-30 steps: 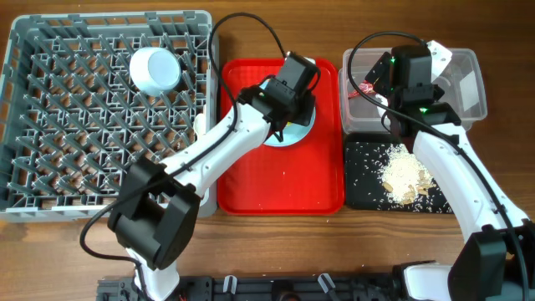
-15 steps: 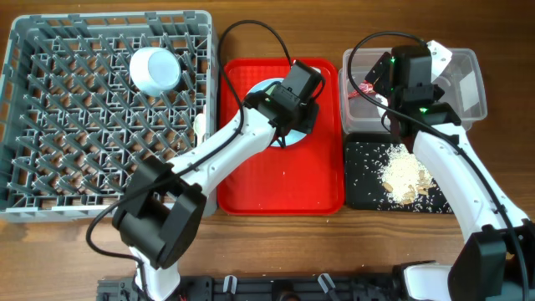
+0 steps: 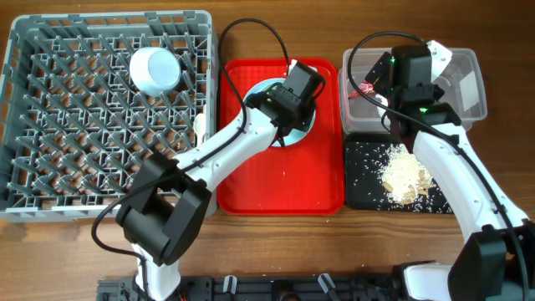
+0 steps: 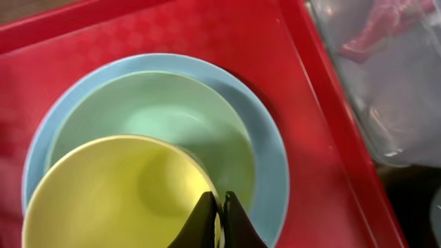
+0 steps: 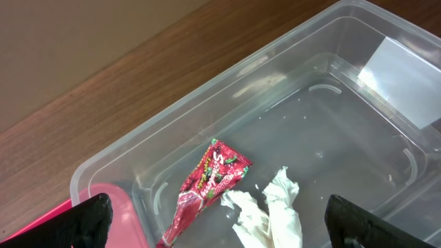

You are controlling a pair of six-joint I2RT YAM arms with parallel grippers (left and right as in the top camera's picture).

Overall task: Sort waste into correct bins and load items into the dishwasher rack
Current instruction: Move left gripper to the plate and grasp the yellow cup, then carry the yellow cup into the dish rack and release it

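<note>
My left gripper (image 4: 220, 207) is shut on the rim of the yellow cup (image 4: 110, 200). The cup sits in the pale green bowl (image 4: 172, 117), which rests on the light blue plate (image 4: 274, 165) on the red tray (image 3: 280, 180). My right gripper (image 5: 222, 224) is open and empty above the clear tub (image 5: 207, 96). The tub holds the red wrapper (image 5: 210, 180) and the white tissue (image 5: 272, 210). The grey dishwasher rack (image 3: 84, 142) at left holds an upturned white cup (image 3: 156, 69). Rice scraps (image 3: 405, 171) lie in the black tray (image 3: 359, 186). I cannot make out the spoon and fork.
The clear tub (image 3: 468, 84) stands behind the black tray, right of the red tray. The tub has a white label (image 5: 400, 79). Cables loop over the back of the table.
My left wrist has come down a little over the plate. The right arm has not moved.
</note>
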